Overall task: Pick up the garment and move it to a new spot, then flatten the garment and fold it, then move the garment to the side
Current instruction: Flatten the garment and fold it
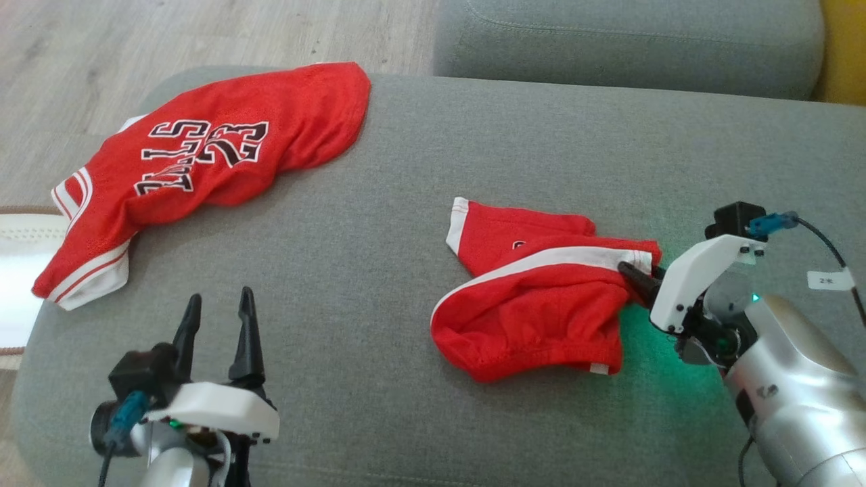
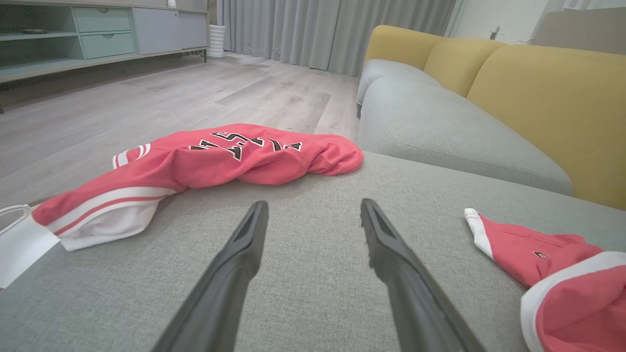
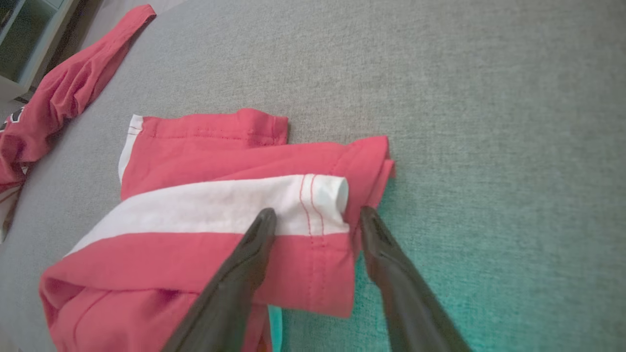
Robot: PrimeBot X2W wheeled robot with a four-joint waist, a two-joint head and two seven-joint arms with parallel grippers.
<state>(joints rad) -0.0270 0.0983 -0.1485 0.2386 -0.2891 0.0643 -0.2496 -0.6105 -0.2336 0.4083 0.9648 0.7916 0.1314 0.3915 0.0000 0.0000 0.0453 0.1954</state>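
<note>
The garment (image 1: 534, 304), a pair of red shorts with a white side stripe, lies crumpled on the grey sofa cushion (image 1: 379, 223), right of centre. My right gripper (image 1: 636, 277) is at its right edge, low on the cushion. In the right wrist view the right gripper (image 3: 318, 214) is open, and its two fingers straddle the white-striped hem corner of the shorts (image 3: 220, 205). One finger rests over the fabric, the other on the cushion just beside the edge. My left gripper (image 1: 220, 301) stands open over bare cushion at the near left, apart from the shorts (image 2: 562, 278).
A red jersey (image 1: 203, 162) with black lettering lies at the cushion's far left, draped toward its edge. A white object (image 1: 20, 270) sits off the left edge. A second grey seat cushion (image 1: 629, 40) and yellow backrests (image 2: 538, 98) lie beyond; wooden floor (image 2: 146, 98) is on the left.
</note>
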